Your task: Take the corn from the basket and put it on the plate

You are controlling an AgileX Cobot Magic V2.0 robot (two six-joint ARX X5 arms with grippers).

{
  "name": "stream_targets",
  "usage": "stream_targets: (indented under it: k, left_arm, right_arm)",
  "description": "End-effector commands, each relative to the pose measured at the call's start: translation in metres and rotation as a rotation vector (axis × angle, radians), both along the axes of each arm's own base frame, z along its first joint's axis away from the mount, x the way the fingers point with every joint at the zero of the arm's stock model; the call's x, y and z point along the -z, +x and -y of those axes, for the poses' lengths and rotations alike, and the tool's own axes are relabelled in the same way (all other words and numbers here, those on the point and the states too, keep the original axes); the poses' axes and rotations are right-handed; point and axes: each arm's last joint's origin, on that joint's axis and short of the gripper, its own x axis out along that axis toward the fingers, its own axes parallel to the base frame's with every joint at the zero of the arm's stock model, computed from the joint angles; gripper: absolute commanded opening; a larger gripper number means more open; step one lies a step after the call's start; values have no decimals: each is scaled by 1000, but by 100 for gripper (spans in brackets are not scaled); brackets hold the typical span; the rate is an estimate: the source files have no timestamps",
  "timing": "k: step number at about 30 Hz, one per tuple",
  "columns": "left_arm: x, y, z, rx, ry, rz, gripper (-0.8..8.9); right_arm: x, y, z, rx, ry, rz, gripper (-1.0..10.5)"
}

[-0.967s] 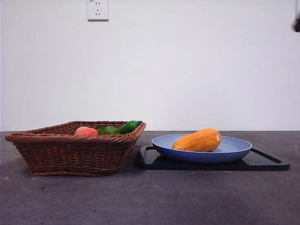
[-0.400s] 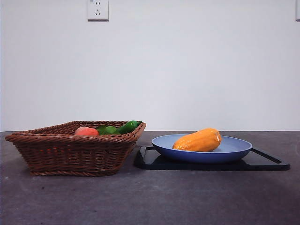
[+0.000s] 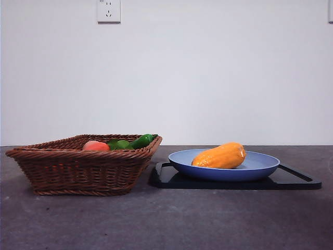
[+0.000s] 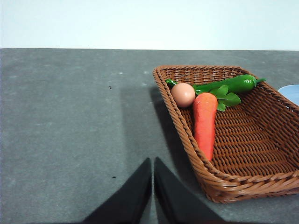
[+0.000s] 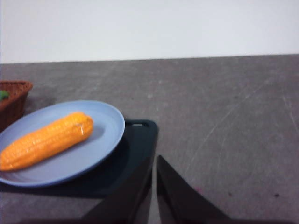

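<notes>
The orange-yellow corn [image 3: 220,155] [image 5: 46,140] lies on its side on the light-blue plate [image 3: 260,167] [image 5: 88,158], which rests on a black tray [image 3: 296,179]. To the left stands the brown wicker basket [image 3: 78,169] [image 4: 252,149]. My right gripper [image 5: 154,161] is shut and empty, drawn back beside the plate and clear of the corn. My left gripper [image 4: 153,163] is shut, over bare table beside the basket. Neither gripper shows in the front view.
Inside the basket lie a carrot [image 4: 205,122], a peach-like fruit [image 4: 182,94] [image 3: 95,146] and a green vegetable [image 4: 233,85] [image 3: 139,141]. A wall socket [image 3: 108,10] is on the white wall behind.
A dark arm tip at the top right corner of the front view has left the picture. The corn, plate and basket have not moved.
</notes>
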Motion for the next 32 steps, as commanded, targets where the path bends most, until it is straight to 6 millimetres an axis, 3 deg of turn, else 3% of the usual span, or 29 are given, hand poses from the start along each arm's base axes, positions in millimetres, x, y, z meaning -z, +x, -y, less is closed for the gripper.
stream_targets:
  k: [1, 32]
  left_arm:
    - [9, 1, 0, -3, -3, -18, 8]
    - [9, 1, 0, -3, -3, -17, 8]
  right_arm:
    - [4, 0, 0, -6, 5, 13, 4]
    - [4, 0, 0, 3, 24, 17, 4]
